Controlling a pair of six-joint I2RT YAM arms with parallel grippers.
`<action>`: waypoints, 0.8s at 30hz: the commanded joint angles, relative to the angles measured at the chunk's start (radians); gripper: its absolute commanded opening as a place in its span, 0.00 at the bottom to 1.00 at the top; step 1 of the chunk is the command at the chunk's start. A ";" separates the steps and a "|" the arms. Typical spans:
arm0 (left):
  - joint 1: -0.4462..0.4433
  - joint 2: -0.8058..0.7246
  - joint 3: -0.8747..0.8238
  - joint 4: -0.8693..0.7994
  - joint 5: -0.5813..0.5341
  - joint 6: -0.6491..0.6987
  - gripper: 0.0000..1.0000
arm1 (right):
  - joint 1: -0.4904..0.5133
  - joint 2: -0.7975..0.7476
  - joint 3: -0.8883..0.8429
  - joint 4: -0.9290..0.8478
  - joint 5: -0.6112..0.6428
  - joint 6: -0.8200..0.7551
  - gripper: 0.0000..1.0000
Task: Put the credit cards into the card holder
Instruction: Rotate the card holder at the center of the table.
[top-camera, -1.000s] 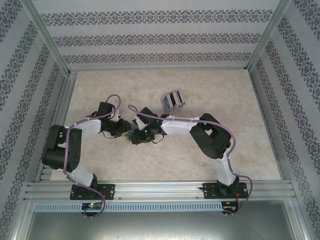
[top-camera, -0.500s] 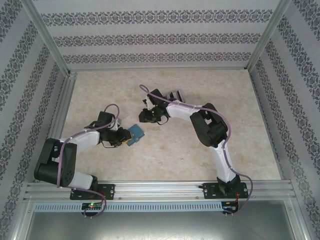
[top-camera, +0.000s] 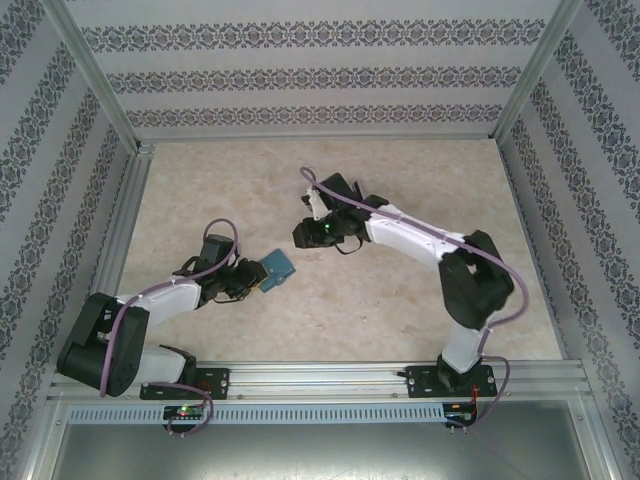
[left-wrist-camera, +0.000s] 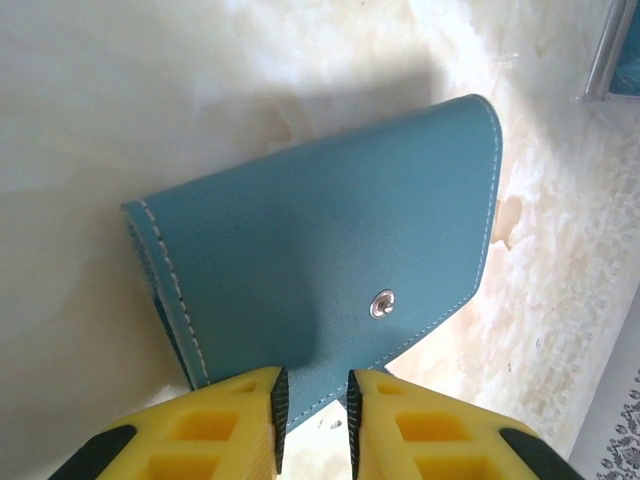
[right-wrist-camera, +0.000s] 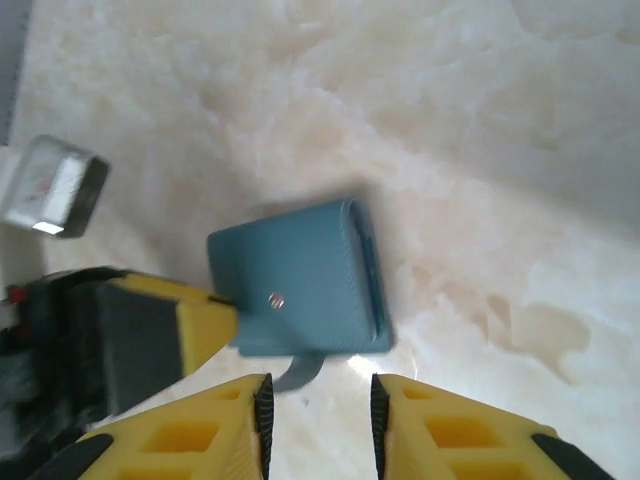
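Just one teal card holder (left-wrist-camera: 320, 270) — left jaws apart at its edge, right jaws apart and empty nearby.

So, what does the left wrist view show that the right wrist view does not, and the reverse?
Left wrist: the pale stitching along an edge of the card holder, seen close up. Right wrist: the right claw, open and empty, and a small tab under the holder. Both: the teal holder, its metal snap, the left claw part open at its edge, and the marbled table.
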 joint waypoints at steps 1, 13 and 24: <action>-0.054 -0.015 -0.064 0.033 -0.068 -0.112 0.28 | 0.036 -0.021 -0.117 0.039 -0.061 0.068 0.35; -0.026 -0.176 0.124 -0.282 -0.088 -0.013 0.57 | 0.203 0.156 -0.151 0.250 -0.117 0.218 0.33; 0.163 0.167 0.326 -0.310 0.089 0.281 0.43 | 0.123 0.205 -0.129 0.336 -0.040 0.231 0.34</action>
